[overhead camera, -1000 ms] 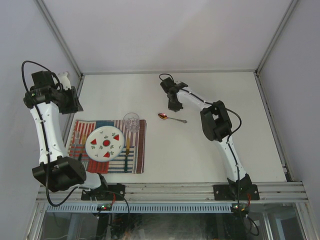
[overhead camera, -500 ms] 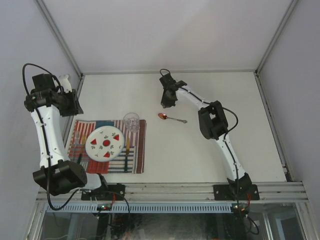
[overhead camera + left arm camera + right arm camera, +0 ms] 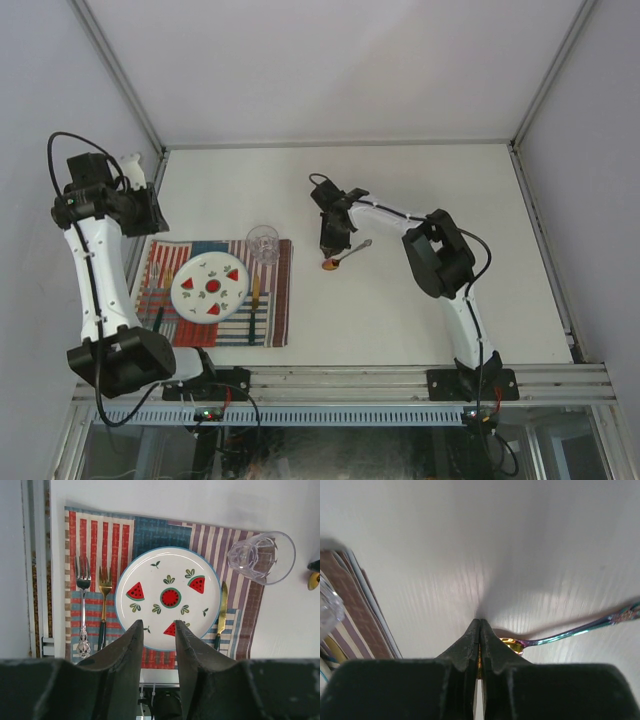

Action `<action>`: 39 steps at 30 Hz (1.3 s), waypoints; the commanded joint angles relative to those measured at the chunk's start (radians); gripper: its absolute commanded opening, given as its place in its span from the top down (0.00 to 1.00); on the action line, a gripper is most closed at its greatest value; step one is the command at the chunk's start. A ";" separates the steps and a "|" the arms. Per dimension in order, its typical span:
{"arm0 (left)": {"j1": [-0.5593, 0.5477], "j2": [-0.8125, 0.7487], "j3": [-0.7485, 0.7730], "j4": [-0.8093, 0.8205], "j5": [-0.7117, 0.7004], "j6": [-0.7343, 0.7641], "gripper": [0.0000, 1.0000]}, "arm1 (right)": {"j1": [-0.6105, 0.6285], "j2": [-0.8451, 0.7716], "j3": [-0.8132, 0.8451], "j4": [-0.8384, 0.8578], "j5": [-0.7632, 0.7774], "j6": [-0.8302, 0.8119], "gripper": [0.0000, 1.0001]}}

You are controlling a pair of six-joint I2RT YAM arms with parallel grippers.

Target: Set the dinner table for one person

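Note:
The dinner table is a plain off-white top. A striped placemat holds a watermelon plate, two forks on the left, a gold knife on the right, and a clear glass at its far right corner. An iridescent spoon lies on bare table right of the mat. My right gripper is shut, tips down on the table, with the spoon bowl against its right finger. My left gripper is slightly open and empty, high above the plate.
Aluminium rails edge the table at the front and sides. The placemat's edge and the glass rim show at the left of the right wrist view. The spoon handle runs off to the right.
My right gripper has come toward the near side onto the spoon's bowl. The spoon has swung, its bowl now nearer the front. The left arm has hardly moved.

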 commanded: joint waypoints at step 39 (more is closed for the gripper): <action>0.005 -0.318 -0.210 -0.051 0.100 0.166 0.63 | 0.179 -0.036 0.121 -0.190 0.190 0.112 1.00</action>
